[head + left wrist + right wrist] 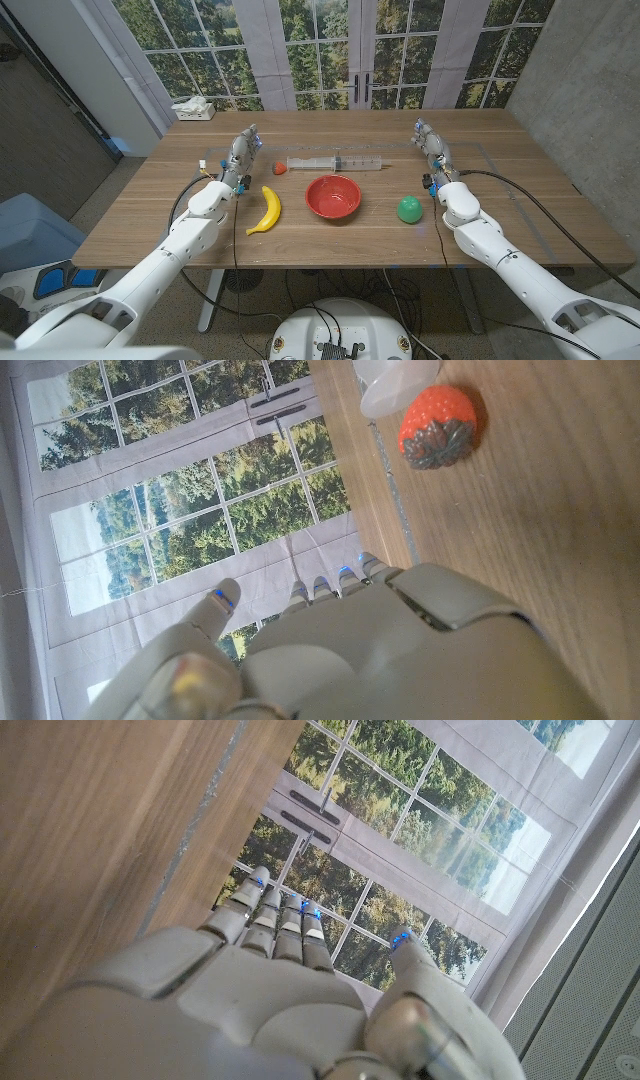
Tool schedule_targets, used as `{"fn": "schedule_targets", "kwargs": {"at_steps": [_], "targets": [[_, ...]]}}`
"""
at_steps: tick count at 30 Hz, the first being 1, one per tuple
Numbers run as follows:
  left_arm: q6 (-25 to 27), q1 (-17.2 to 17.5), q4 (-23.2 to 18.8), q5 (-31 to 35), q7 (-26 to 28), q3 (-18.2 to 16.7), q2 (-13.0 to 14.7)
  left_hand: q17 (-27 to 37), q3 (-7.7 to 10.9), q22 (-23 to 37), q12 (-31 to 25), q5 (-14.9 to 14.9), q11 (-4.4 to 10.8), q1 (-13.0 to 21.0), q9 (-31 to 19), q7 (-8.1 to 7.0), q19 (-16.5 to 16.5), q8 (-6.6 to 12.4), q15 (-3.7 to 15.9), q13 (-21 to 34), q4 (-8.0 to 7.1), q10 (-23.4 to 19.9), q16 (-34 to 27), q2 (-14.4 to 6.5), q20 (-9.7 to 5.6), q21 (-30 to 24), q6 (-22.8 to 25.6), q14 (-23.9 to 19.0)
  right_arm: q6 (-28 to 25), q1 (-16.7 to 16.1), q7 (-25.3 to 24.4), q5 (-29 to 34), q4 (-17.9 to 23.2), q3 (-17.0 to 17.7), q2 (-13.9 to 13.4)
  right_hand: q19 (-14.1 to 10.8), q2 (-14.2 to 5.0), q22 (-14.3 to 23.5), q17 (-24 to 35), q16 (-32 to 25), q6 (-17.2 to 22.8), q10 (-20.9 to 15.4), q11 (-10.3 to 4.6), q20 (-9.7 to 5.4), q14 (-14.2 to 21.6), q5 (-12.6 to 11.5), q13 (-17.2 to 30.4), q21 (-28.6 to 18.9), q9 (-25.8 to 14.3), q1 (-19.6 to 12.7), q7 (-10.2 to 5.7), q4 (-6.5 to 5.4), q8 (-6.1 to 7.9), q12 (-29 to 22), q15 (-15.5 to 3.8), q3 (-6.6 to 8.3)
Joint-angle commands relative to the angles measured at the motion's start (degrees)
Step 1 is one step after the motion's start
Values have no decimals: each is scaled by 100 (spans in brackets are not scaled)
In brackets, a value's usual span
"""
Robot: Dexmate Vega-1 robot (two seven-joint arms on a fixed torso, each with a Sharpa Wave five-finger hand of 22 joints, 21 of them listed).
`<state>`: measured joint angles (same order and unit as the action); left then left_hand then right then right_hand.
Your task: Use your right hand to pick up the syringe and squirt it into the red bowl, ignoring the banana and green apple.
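1. Fingers [268,915] of the right hand [432,150] are reaching straight out, side by side, with the thumb standing apart; nothing is lying between them, so that hand is holding nothing.
2. Fingers [340,582] of the left hand [240,155] are doing the same, extended and loose, the thumb spread off to one side, gripping nothing.
3. Both hands are waiting above the wooden table [540,215], one toward each side, well apart from each other.
4. Between the hands, the syringe [335,163] is lying lengthwise across the middle of the table, its clear barrel pointing toward the right hand and its plunger end toward the left hand; it is sitting apart from both.
5. Just nearer the robot than the syringe, the red bowl [333,197] is standing upright, close to the syringe.
6. On the bowl's left, the banana [266,210] is lying curved; on its right, the green apple [408,209] is sitting, near the right forearm.
7. A small strawberry [280,167] is resting just beside the syringe's plunger end, and the left wrist view is showing it [437,427] next to that clear end.
8. At the far left corner, a white tissue box [193,108] is sitting near the table's edge, in front of the windowed doors [365,50].
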<state>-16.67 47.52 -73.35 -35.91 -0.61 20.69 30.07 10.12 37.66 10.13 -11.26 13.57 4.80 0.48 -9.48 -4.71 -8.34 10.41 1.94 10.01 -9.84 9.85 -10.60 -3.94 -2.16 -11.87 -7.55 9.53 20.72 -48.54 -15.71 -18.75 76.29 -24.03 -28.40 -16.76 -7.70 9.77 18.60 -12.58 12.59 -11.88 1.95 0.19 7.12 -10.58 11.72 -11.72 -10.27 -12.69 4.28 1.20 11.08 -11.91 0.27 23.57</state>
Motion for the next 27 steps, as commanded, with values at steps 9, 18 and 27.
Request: {"fn": "schedule_targets", "kwargs": {"at_steps": [9,18,27], "targets": [[-64,-132,156,-7,-132,59,-68,11,64,14,-18,48,-17,48,-26,11,36,17,520,9,-2,390,-18,-689,-702,-28,25,740,-921,-6,-625,1327,880,-267,-462,-58,-23,7,-29,-13,80,-68,-99,-70,29,32,-5,19,-15,-120,-47,125,39,-5,-106,28],[-30,-128,137,-87,-179,34,-70,11,75,13,-18,56,-32,53,-26,21,36,14,508,9,-1,375,-14,-688,-684,-22,38,730,-1240,130,-701,1709,1009,-418,-499,-129,18,2,-159,6,168,-150,-77,-16,111,-47,-20,23,-12,-480,-66,502,48,0,-91,185],[-77,-157,179,-20,-118,44,-90,9,93,13,-17,65,-31,61,-27,26,22,12,506,9,-3,362,-12,-706,-657,-13,53,716,-1651,243,-655,2093,1256,-586,-612,-176,20,5,-213,15,205,-196,-88,33,129,-89,-22,17,-14,-641,-78,657,52,-3,-99,254]]}}
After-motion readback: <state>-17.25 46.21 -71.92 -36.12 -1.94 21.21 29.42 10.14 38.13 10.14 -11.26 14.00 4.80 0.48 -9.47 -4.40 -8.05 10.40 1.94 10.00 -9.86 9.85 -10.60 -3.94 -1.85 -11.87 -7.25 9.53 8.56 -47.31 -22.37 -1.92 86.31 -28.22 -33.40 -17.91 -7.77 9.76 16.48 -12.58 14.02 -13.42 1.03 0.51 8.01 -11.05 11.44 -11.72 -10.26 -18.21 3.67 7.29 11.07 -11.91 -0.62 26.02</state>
